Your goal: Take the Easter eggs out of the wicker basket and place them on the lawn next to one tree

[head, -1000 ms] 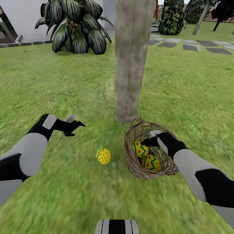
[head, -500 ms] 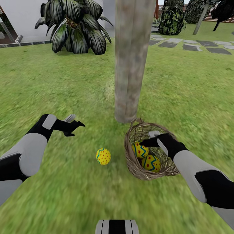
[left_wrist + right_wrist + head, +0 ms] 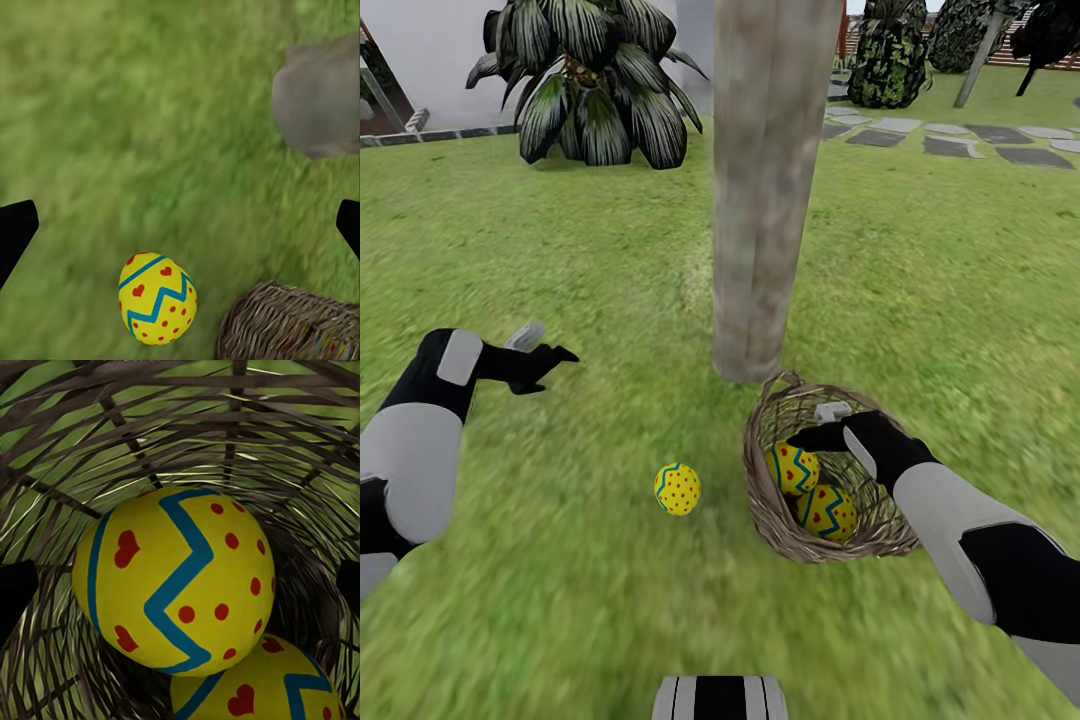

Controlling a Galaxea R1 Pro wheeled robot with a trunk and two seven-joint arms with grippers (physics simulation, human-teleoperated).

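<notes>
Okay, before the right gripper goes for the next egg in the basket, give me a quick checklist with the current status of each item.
1. Right gripper open: ok, fingertips at both edges of the right wrist view, spread wider than the upper egg.
2. Aimed at an egg: ok, the upper egg is centred between them.
3. Wicker basket upright: not ok, tipped toward the robot.
4. Second egg clear of the target: not ok, apparently touching it.
5. First egg out on the lawn near the tree: ok.
6. Left gripper out of the way: ok, open over grass.
</notes>
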